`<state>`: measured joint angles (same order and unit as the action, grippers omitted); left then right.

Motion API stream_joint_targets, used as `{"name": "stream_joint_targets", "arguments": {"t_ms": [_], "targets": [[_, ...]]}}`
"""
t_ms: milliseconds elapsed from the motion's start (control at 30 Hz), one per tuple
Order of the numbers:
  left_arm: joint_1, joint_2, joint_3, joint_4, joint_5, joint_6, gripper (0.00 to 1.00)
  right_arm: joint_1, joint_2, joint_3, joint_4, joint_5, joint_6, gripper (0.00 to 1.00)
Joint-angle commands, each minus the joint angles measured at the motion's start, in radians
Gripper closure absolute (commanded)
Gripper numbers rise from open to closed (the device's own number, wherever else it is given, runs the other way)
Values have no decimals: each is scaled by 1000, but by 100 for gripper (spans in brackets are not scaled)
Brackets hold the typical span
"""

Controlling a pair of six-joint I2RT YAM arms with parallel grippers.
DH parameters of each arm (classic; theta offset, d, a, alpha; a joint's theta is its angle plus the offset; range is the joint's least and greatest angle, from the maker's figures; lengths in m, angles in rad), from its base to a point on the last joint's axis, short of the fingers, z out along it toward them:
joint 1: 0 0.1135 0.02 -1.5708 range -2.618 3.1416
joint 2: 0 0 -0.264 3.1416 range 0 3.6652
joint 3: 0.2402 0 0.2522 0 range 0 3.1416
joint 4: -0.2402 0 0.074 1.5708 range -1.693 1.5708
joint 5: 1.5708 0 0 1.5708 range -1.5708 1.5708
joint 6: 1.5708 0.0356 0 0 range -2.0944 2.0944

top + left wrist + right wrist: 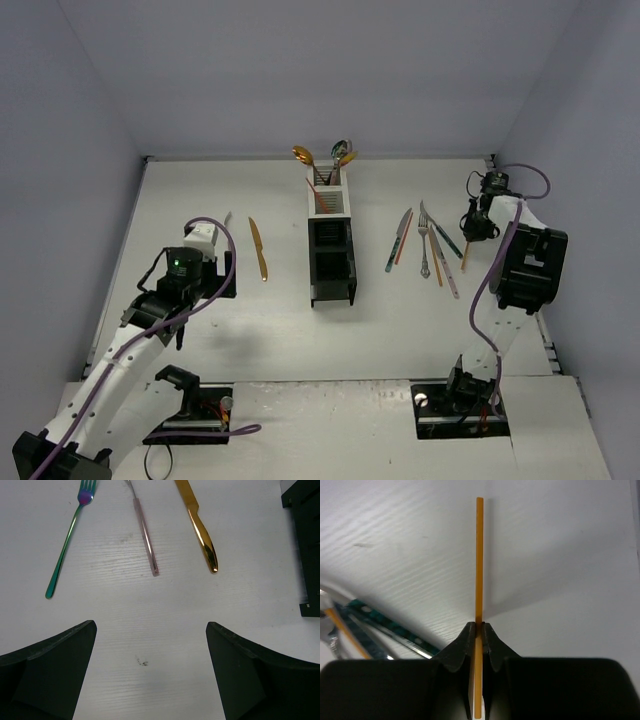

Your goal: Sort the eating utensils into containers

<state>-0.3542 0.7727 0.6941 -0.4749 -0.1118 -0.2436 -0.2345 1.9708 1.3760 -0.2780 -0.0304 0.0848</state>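
Nearest the arm bases, the left pincer (150, 630) is held above the white surface (400, 330) with its fingers spread wide and nothing between them. Just beyond it, three utensils are seen lying side by side in the left wrist view, none touching another: a green fork (67, 540) with a purple-tinted head on the left, a pink-handled utensil (146, 535) in the middle with its head cut off by the frame, and a gold knife (200, 530) on the right. Further out on the right side, the right pincer (479, 626) is pressed together on the thin handle of an orange utensil (479, 555), which is gripped near its middle and points straight away from the wrist camera; whether it is lifted off the surface cannot be told. A loose cluster of utensils (424, 240) in teal, silver, pink and gold is spread on the surface just to the left of that pincer. The containers (331, 240) stand in a row at mid-surface, black bins nearer, white slatted bins farther. Gold spoons (303, 155) are seen standing in the farthest white bin.
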Motion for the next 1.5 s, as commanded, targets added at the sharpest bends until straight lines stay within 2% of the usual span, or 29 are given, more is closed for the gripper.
{"name": "stream_joint_targets", "arguments": {"t_ms": [0, 267, 367, 467, 533, 700, 933, 1267, 1467], "targets": [[-5, 18, 54, 41, 5, -1, 10, 140, -241, 125, 43, -56, -150, 100], [4, 36, 52, 49, 4, -3, 10, 425, -413, 115, 344, -214, -261, 100], [6, 36, 50, 56, 7, -5, 10, 546, -445, 67, 543, -269, -295, 100], [7, 37, 46, 62, 9, -5, 10, 609, -447, 9, 766, -334, -265, 100], [8, 42, 44, 62, 13, -6, 10, 636, -421, 12, 853, -362, -261, 100], [9, 52, 44, 64, 2, -3, 10, 692, -312, 26, 961, -420, -239, 100], [8, 61, 38, 70, -7, 1, 10, 703, -190, -31, 1107, -462, -179, 98], [6, 74, 39, 65, -14, 1, 10, 704, -171, -173, 1168, -444, -162, 96], [6, 74, 41, 70, -9, 3, 10, 697, -210, -229, 1156, -423, -171, 79]]}}
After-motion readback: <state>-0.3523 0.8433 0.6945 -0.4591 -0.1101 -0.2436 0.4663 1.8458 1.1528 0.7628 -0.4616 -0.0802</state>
